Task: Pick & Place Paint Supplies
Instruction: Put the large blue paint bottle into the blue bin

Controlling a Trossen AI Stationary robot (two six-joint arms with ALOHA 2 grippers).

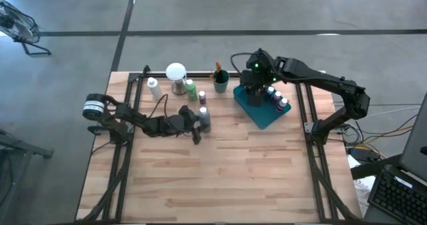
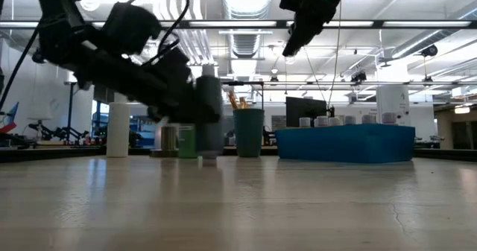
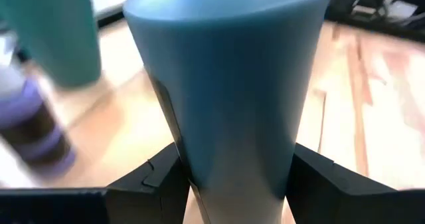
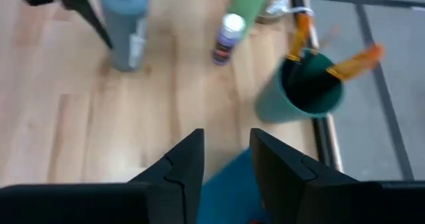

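A grey white-capped paint bottle [image 1: 205, 120] stands upright near the table's middle, with my left gripper [image 1: 198, 123] shut on it. My right gripper [image 1: 252, 86] hangs open above the far end of the teal tray [image 1: 262, 115], nothing between its fingers [image 4: 189, 161]. About six capped bottles [image 1: 277, 98] stand in the tray. A green bottle [image 1: 191, 89], a small purple bottle [image 1: 202, 98] and a white bottle [image 1: 153, 86] stand on the table at the back. A green cup [image 1: 221, 83] holds orange-handled brushes [image 4: 362, 56]. My left gripper pinches the grey bottle's body [image 3: 189, 164] between its two fingers, one on each side. The fingers come nearly level from the table's left [image 2: 179, 94]. The bottle stays upright; whether its bottom [image 2: 209, 156] is clear of the table I cannot tell.
A round white-topped object on a metal base [image 1: 176, 75] stands at the back between the white and green bottles. Black frame rails run along the table's left and right edges [image 1: 310, 128]. Bare wood lies across the near half [image 1: 220, 178].
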